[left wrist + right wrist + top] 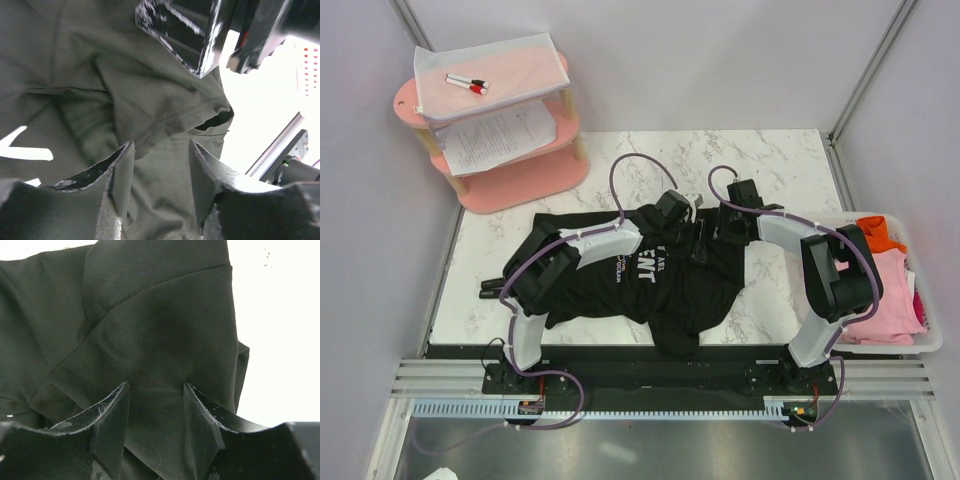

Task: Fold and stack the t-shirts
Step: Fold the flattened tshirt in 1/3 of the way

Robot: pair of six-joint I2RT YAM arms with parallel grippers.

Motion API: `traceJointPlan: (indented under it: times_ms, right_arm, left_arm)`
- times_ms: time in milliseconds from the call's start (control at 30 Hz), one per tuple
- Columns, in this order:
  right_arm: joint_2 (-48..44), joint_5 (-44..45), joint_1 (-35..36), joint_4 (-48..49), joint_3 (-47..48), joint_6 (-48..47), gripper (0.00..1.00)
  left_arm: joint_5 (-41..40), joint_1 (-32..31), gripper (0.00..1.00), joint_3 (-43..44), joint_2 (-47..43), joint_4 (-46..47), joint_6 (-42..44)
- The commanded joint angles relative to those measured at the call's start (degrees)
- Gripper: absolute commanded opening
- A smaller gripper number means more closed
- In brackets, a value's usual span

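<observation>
The left gripper is above and the right gripper sits on the black shirt, which lies crumpled in the middle of the table. The left gripper has its fingers part-spread above a hemmed fold, with cloth seen through the gap. The right gripper stands likewise half-spread over smooth black cloth, its grip unclear. The pink shirt and orange shirt lie in the white basket at the table's right edge.

Both arms bend inward over the black t-shirt, placing the left gripper and right gripper side by side near its far edge, each with jaws apart over the cloth.
</observation>
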Motion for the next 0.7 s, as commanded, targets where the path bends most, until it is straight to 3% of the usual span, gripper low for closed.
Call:
traceJointPlan:
  times_ms: [0,133,367,667]
  right_arm:
    - [0.8,0.5,-0.5,1.6,1.5,0.7,0.55]
    - [0.6,0.5,-0.7,1.6,1.2,0.6,0.55]
    - [1.3,1.0,-1.0,1.7,1.2,0.3,0.55]
    - [2.6,3.9,-1.6,1.6,1.6,-0.2,0.55]
  left_arm:
    - [0.1,-1.4,0.52,0.1,2.4,2.3,-2.0]
    - [-1.2,-1.6,0.43,0.2,3.5,2.1,-2.1]
    - [-2.2,-1.7,0.02,0.0,4.4,0.7,-1.6]
    - [-6.3,-1.8,0.02,-1.9,4.6,-1.7,-1.5]
